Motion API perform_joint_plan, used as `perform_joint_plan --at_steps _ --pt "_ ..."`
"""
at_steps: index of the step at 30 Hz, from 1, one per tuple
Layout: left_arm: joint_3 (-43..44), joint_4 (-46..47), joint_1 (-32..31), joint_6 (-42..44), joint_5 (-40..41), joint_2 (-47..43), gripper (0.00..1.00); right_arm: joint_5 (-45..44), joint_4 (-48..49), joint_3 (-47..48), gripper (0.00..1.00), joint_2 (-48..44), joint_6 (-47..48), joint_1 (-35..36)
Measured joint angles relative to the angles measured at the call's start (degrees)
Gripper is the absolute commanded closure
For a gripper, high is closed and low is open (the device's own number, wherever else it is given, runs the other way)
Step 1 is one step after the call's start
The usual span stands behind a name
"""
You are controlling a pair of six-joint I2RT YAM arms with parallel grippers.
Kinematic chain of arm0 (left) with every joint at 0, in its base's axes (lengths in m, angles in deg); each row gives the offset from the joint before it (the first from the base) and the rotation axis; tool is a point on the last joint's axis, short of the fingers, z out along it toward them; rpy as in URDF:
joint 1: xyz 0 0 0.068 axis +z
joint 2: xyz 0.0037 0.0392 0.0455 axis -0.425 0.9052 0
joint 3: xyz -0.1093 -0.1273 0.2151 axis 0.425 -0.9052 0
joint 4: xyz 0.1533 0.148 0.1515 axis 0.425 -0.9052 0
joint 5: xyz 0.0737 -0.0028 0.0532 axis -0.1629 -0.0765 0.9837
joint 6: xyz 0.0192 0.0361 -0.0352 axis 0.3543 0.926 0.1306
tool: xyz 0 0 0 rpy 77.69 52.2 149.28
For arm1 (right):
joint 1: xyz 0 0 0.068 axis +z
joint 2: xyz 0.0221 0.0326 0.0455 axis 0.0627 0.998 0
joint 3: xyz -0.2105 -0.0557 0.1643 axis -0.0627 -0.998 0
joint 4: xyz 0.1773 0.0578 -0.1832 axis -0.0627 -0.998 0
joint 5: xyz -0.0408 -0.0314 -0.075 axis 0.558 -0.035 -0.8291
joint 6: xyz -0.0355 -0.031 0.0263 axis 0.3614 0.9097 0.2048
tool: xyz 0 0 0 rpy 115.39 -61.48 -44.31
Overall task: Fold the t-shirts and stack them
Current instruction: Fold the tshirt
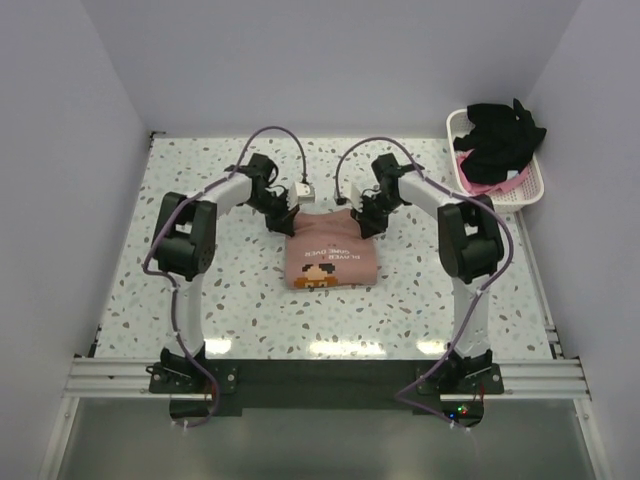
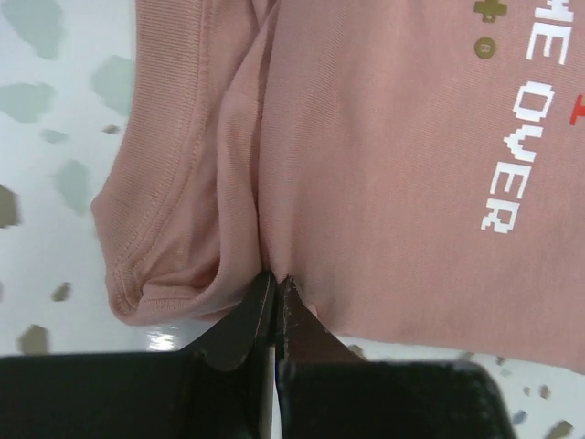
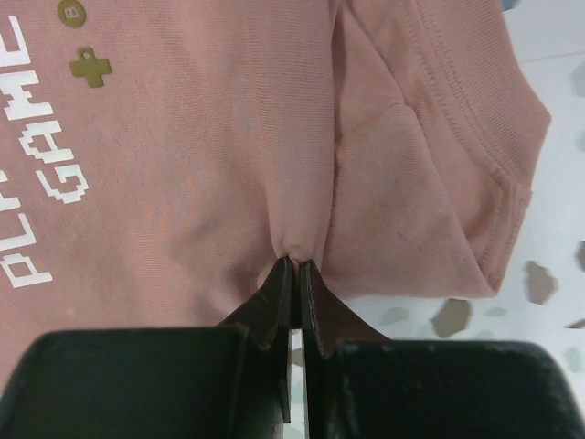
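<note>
One salmon-pink t-shirt (image 1: pixel 330 262) lies at the centre of the top view, already folded to a compact rectangle with its print facing up. Its upper edge in that view is pinched at two spots. The left end effector (image 2: pixel 276 279) has its jaws closed tight on a ridge of cloth beside a stitched hem. The right end effector (image 3: pixel 298 265) is clamped the same way on the opposite side.

The step in hand looks like a slide of this folded shirt along the table. To do it well, both arms should move together and stay low, so the cloth slides along the table. They should then travel toward the bottom of the frame and leave the shirt flat before letting go. Uneven pulling would likely skew the shirt.

The cloth is soft, matte jersey that bunches into small pleats at each pinch. It has double-stitched hems and blocky white pixel lettering.

Around it, the tabletop (image 1: pixel 230 290) is glossy white with grey speckles. At the upper right, well apart, a white lattice basket (image 1: pixel 537 190) holds a crumpled black t-shirt (image 1: pixel 505 140) over a brighter pink t-shirt (image 1: pixel 480 185), both unfolded.
</note>
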Motion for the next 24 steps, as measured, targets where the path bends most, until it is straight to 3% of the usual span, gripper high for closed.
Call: perform_joint_plan --at_steps 6,7,8,9,10,11,16,21,24 --pt "-15.4 0.9 -2.0 2.1 -1.9 -10.5 0.96 2.0 -2.4 -12.0 1.00 -8.6 -1.5 3.5" --pt "-18.4 0.8 -2.6 2.9 -2.3 -13.0 0.92 2.6 -4.0 -13.4 0.84 -10.2 -1.8 4.5" --pt "-21.3 0.4 -3.2 3.8 -2.6 -15.6 0.80 3.7 -6.5 -14.1 0.70 -11.6 -2.3 5.4" --pt "-23.8 0.0 -3.7 4.7 -3.0 -18.2 0.74 4.6 -8.3 -14.1 0.59 -12.5 -2.8 6.0" --pt "-25.9 -0.3 -4.0 5.6 -3.2 -20.7 0.67 6.0 -10.4 -13.8 0.39 -13.3 -3.3 6.6" --pt "-27.6 -0.7 -4.1 6.6 -3.5 -23.0 0.59 7.4 -12.9 -13.0 0.36 -13.8 -4.3 6.9" --pt "-30.3 -0.3 -3.5 8.4 -5.0 -29.9 0.47 13.2 -20.0 -5.4 0.38 -13.4 -10.3 4.5" --pt "-30.3 5.5 -5.5 6.3 -6.1 -31.5 0.47 16.4 -17.8 4.2 0.59 -8.0 -22.4 1.9" --pt "-29.8 10.1 -8.7 3.0 -5.6 -30.4 0.47 17.6 -14.6 8.8 0.66 -1.4 -29.2 1.9"
